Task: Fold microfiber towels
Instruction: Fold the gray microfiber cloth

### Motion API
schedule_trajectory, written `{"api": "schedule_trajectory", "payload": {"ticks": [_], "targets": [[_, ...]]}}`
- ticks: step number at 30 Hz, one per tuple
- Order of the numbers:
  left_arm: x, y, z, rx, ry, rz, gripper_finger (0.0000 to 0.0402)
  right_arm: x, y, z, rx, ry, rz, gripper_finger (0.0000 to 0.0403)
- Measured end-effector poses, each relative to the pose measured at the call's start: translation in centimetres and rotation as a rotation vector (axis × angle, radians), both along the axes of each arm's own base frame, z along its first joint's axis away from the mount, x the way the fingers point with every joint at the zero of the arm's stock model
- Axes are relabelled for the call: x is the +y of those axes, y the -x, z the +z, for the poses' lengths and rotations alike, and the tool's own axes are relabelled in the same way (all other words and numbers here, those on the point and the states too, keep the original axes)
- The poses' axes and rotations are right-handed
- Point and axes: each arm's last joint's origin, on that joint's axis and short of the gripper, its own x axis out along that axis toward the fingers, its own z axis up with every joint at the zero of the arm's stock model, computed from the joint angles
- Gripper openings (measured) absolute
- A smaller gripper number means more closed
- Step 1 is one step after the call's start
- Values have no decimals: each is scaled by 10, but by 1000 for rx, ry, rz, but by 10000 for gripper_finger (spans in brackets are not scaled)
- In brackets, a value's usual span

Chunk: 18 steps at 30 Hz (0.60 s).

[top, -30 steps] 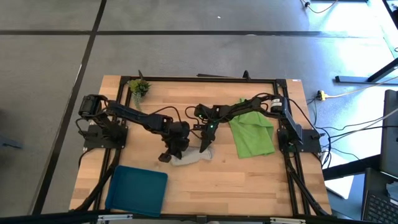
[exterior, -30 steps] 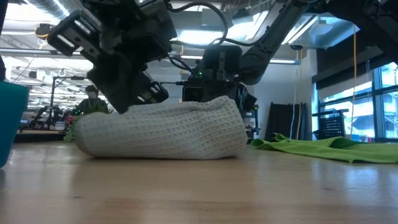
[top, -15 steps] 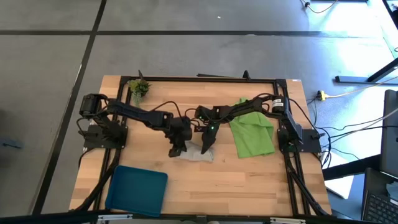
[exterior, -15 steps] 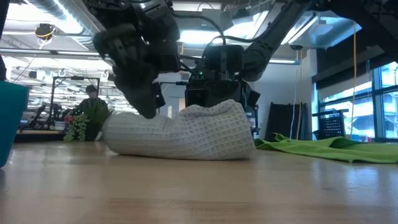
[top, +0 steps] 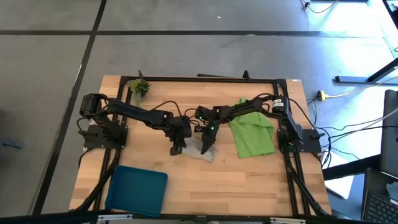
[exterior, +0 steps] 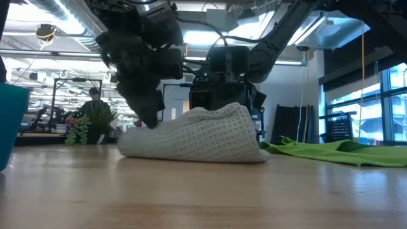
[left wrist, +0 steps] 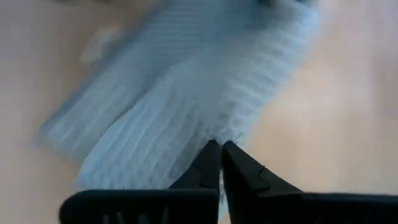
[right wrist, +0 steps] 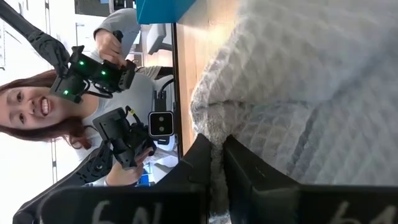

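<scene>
The light grey microfiber towel [top: 198, 153] lies bunched in a low hump on the wooden table, also seen in the low view [exterior: 197, 137]. My left gripper [top: 176, 149] is shut on its left end, and my right gripper [top: 206, 147] is shut on its far right part. The two grippers stand close together. The lime green towel [top: 252, 134] lies spread flat to the right, under my right arm; in the low view [exterior: 331, 151] it shows as a thin strip. My left gripper pinches the grey towel's edge [left wrist: 219, 129] between its two fingertips, coming from above and slanting down at the towel's left end [exterior: 137, 130]. That end is raised slightly; the rest lies on the table. My right gripper pinches a raised fold of the grey towel [right wrist: 214, 134] between its two fingers, nearly level and slanting slightly down, at the hump's far right side [exterior: 232, 111]. How many layers it holds cannot be told. The towel's underside rests on the table.
A blue rectangular tray [top: 138, 190] stands at the near left of the table [top: 249, 180]. A small green plant sprig [top: 138, 87] stands at the far left corner. In the right wrist view a person [right wrist: 81, 118] shows beyond the table.
My left gripper has gone toward the table's right and a little toward its far edge, drawing the grey towel's left end with it. The towel has bunched into a shorter hump and slid slightly right. My right gripper has stayed about in place.
</scene>
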Motion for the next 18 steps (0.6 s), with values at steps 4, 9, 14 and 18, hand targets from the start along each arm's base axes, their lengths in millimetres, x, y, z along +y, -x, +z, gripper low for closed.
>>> {"api": "schedule_trajectory", "payload": {"ticks": [4, 9, 14, 18], "targets": [[-12, 4, 0, 16, 136, -144, 0, 0, 0, 0, -1, 1, 2, 23], [-19, 4, 2, -12, 175, -218, 0, 1, 0, 0, 0, 4, 1, 23], [-14, 4, 0, 40, 80, -60, 0, 2, 0, 0, 3, 20, -4, 23], [-17, 4, 0, 39, 134, -91, 0, 2, 0, 0, 10, 30, -11, 23]]}}
